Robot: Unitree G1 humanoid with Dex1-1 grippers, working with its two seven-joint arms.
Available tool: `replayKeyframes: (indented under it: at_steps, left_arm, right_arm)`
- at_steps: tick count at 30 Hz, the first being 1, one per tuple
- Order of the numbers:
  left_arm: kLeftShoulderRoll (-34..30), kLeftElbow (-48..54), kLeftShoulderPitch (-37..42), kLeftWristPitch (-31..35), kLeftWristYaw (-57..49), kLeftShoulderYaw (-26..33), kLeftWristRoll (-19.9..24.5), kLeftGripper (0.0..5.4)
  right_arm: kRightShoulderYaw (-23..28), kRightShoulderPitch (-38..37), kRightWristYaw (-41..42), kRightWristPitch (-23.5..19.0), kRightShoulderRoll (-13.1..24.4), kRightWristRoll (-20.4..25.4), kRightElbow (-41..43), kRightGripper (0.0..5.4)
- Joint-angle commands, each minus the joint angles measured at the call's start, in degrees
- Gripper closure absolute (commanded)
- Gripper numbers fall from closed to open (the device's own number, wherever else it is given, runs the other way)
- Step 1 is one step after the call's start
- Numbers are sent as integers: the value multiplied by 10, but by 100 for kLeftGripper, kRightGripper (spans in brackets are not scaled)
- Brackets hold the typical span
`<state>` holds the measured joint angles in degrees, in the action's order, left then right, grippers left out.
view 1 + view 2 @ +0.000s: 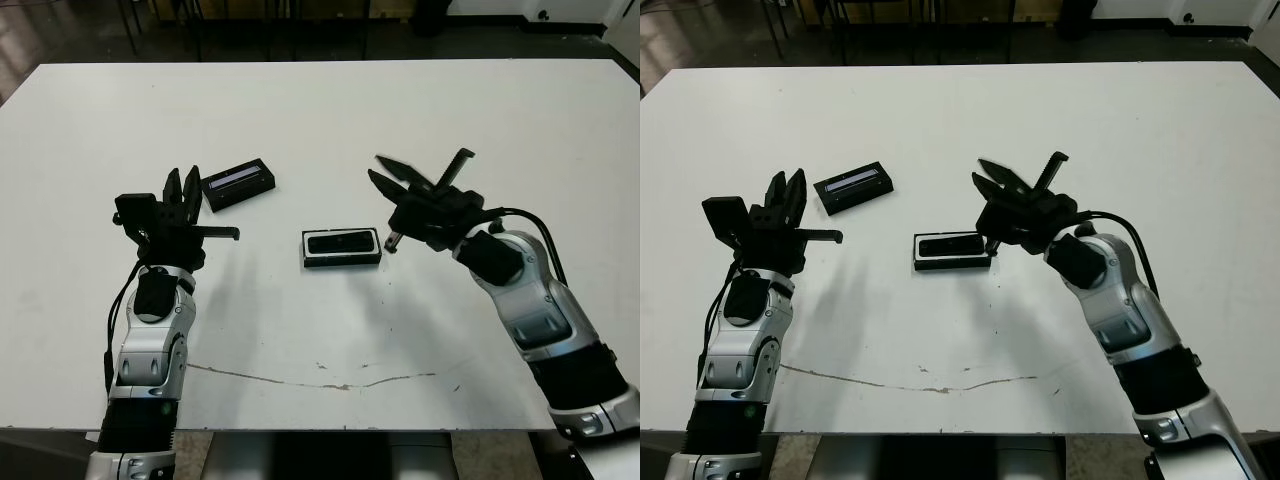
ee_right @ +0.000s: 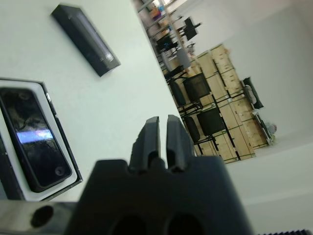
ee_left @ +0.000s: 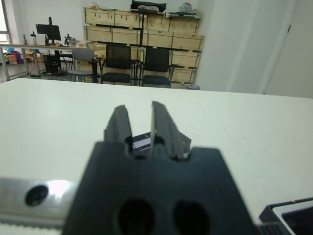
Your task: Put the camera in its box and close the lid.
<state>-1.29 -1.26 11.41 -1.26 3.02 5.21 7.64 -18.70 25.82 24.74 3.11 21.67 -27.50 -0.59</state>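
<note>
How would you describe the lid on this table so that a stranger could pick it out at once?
On the white table, look just beyond the left hand. The lid lies there at a slant, flat and black; its pale strip sets it apart from the white-lined box.

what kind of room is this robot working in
Probably a lab or office workspace that doubles as storage. Beyond the white table stand black office chairs, a wall of stacked wooden crates, and a desk with a monitor.

An office-like lab or workroom is showing here: stacked wooden crates lining a wall, black chairs, and a desk with monitors
</note>
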Motion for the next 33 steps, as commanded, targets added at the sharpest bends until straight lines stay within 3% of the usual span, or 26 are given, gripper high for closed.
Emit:
replayKeyframes:
  at_steps: [1,10,17,24,27,30,33]
  left_arm:
    - [-7,-9,-2,1,4,2,-2,540]
    - [-5,0,-4,11,-4,2,-6,540]
    - [-4,4,-6,13,-6,1,-6,540]
    - [-6,2,-6,7,-4,1,-7,540]
    - [-5,1,-6,6,-5,2,-6,540]
    - [-4,2,-5,11,-4,4,0,540]
    - [-6,1,-5,10,-4,5,-1,540]
  right_arm:
    - [-19,8,24,-7,4,-5,-30,539]
    - [-50,12,93,-21,9,1,-58,539]
    - [-55,0,153,-67,10,23,-63,539]
    - [-76,5,240,-103,38,32,-56,539]
    - [-75,7,241,-100,46,30,-54,539]
    - [-37,-5,193,-85,32,56,-55,539]
    - [58,-34,84,-68,-27,133,-45,539]
